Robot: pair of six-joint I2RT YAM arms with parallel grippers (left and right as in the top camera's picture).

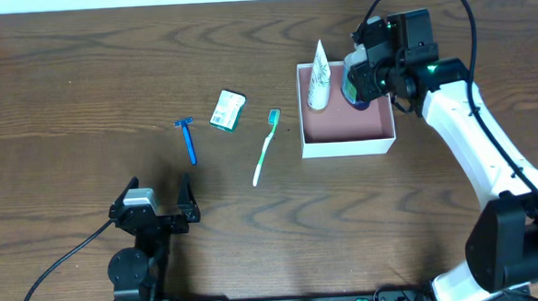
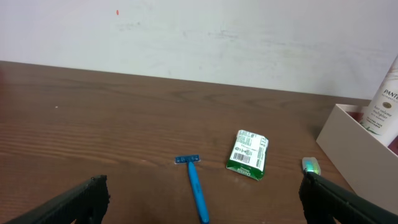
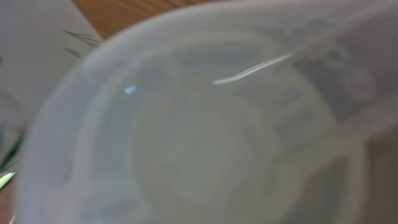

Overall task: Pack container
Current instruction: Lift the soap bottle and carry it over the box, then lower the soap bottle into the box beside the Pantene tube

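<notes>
The container point(image 1: 347, 148), a square white box with a pink inside, stands at the right; its corner shows in the left wrist view point(image 2: 354, 146). A white tube point(image 1: 318, 74) stands in its back left corner point(image 2: 384, 102). My right gripper point(image 1: 365, 76) hangs over the container's back right part, shut on a pale round bottle point(image 1: 353, 91). That bottle fills the right wrist view as a pale blur point(image 3: 186, 137) and hides the fingers. My left gripper point(image 1: 158, 198) is open and empty near the front edge, with its fingers wide apart in the left wrist view point(image 2: 208, 208).
On the table left of the container lie a blue razor point(image 1: 188, 141) point(image 2: 196, 186), a green soap pack point(image 1: 228, 110) point(image 2: 249, 154) and a green toothbrush point(image 1: 266, 149), whose head shows in the left wrist view point(image 2: 310, 165). A cable runs from the left gripper.
</notes>
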